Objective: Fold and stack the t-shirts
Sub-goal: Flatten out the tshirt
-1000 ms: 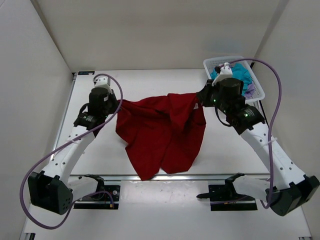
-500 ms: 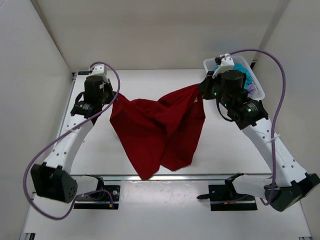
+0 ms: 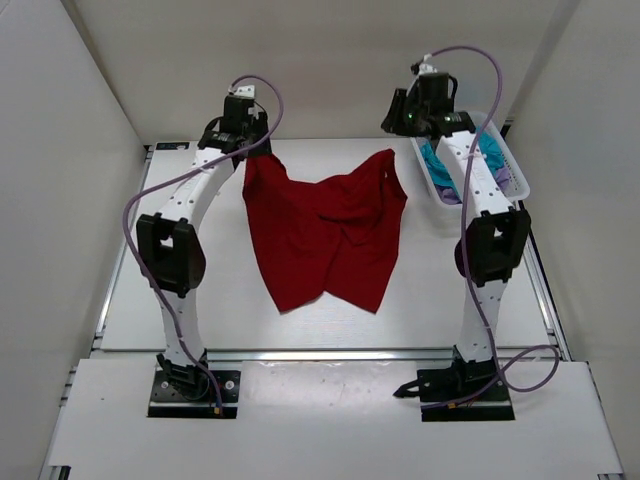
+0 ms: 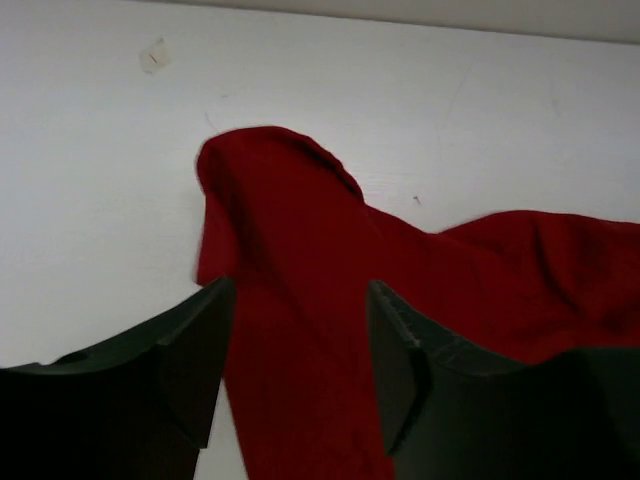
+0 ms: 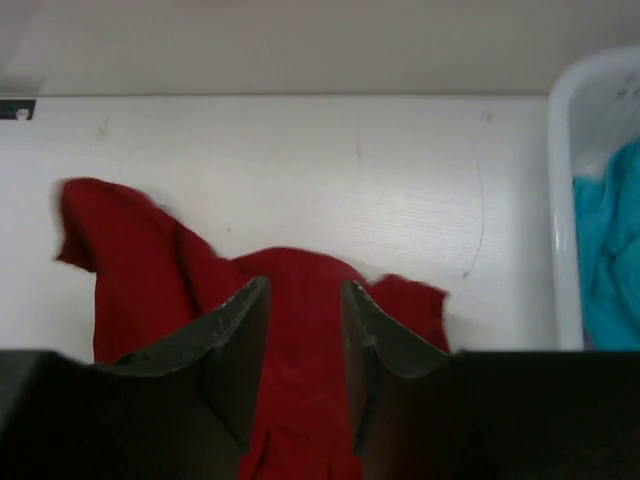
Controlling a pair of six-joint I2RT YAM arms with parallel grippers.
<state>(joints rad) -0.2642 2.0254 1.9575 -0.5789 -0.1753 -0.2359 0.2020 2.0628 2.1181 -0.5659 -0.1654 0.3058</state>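
Red t-shirt (image 3: 325,230), teal t-shirt (image 5: 610,250), white basket (image 5: 560,200), white table (image 3: 200,280).

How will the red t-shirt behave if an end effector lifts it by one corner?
The red t-shirt will probably hang limp: it is dropping in soft creases onto the table. It looks thin, so likely light. Pushed, it would probably bunch up rather than slide whole, as its far edge is already rumpled.

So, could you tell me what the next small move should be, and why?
Probably lower the left gripper onto the far-left corner of the red t-shirt, pinch it and tug outward. It and the right gripper stand open over the cloth, which is dropping onto the table bunched through its middle, not flat.
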